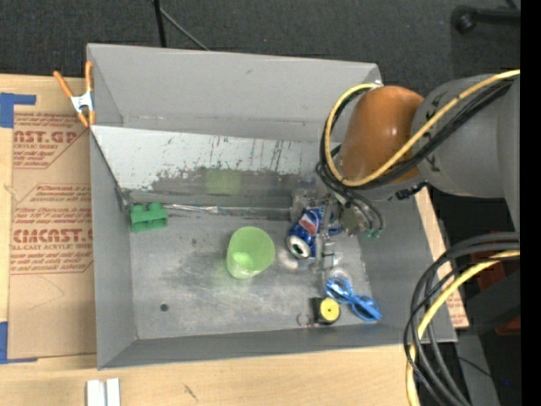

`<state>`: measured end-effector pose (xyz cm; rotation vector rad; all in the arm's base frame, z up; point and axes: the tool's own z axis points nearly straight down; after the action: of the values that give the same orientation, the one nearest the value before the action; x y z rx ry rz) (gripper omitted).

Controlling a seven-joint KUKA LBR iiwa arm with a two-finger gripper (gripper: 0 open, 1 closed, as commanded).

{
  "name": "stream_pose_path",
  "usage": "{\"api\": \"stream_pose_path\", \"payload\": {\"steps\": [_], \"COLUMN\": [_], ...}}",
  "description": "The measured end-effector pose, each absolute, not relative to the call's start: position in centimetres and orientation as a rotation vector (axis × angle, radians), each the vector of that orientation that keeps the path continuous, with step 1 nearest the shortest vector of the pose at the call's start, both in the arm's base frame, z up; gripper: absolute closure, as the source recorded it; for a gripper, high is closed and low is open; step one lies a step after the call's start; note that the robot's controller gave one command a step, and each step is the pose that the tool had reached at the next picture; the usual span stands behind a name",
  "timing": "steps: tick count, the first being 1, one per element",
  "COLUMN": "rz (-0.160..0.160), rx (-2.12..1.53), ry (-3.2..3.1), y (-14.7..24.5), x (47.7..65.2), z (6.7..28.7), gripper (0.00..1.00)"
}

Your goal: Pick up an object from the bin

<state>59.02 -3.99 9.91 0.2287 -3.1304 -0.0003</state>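
Robotics lab; cabled robot arm (473,134), grey metal bin (228,83), wooden bench (254,379)

One grey metal bin (211,91) holds five small loose things that can be counted, one of each kind and no two alike: one dark green plastic building block (149,216), one pale green plastic cup (250,252), one blue, red and white drinks can (304,233), one bright blue plastic piece (353,299) whose shape is hard to make out, and one small yellow round disc (328,311) with a dark centre. Pale scraps beside the can are too unclear to count.
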Motion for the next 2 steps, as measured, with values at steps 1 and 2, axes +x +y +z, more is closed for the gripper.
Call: {"api": "stream_pose_path", "payload": {"steps": [1,2], "rz": [0.001,0.001], "rx": [0.43,0.506], "ry": [-3.115,-3.103], "y": [-5.29,-6.13], "x": [59.47,59.4], "z": [10.4,10.15], "gripper": [0.0,0.0]}}
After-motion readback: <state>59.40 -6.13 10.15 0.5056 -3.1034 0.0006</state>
